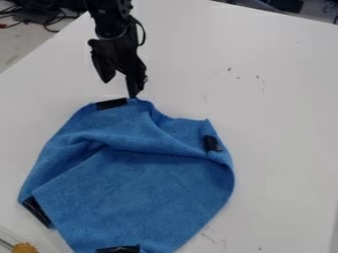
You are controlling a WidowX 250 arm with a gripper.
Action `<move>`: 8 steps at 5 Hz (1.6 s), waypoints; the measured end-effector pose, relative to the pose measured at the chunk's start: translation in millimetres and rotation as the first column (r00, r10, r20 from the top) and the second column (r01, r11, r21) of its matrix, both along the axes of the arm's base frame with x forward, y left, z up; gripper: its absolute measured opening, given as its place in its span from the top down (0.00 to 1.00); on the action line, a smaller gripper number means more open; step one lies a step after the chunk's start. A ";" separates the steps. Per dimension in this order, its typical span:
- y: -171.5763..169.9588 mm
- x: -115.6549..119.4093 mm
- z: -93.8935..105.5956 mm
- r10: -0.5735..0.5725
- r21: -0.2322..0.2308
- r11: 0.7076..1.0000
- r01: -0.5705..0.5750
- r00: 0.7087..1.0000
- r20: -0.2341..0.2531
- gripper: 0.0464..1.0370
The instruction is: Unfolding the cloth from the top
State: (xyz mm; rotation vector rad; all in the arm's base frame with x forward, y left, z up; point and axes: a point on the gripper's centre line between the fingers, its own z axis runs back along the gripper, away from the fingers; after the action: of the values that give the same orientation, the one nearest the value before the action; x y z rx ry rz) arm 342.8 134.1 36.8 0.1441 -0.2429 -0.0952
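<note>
Camera view shows blue cloth [151, 183] in lower left & middle part of white table [284, 123], lying approx. like a diamond w/ rounded sides. From where I stand, it looks approx. as wide as it is tall; one narrower end points up to the gripper [121, 89], the other reaches the bottom edge. Cloth is soft & matte, w/ fine nap. One thick, rounded fold crosses its upper half, w/ a deep crease at left. Black strips, e.g. upper-left strip [111, 104] & right strip [212, 143], look flat and smooth vs. the fabric. Gripper is opened wide, w/ clear gap btwn. its two black, angular fingers; one fingertip seems to touch the cloth's top edge. Tabletop is smooth, w/ small dark marks.
</note>
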 end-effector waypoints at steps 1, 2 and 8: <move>13.4 -5.7 -15.9 0.009 -0.023 1.000 -0.010 1.000 -0.026 0.04; 11.9 -3.9 -20.8 -0.016 -0.054 0.998 0.013 0.999 -0.051 0.04; 17.4 39.2 0.7 -0.105 -0.008 0.994 0.105 0.994 -0.030 0.98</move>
State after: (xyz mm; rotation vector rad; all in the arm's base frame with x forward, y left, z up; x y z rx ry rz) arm 382.0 151.5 37.5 0.1233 -0.2200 -0.2011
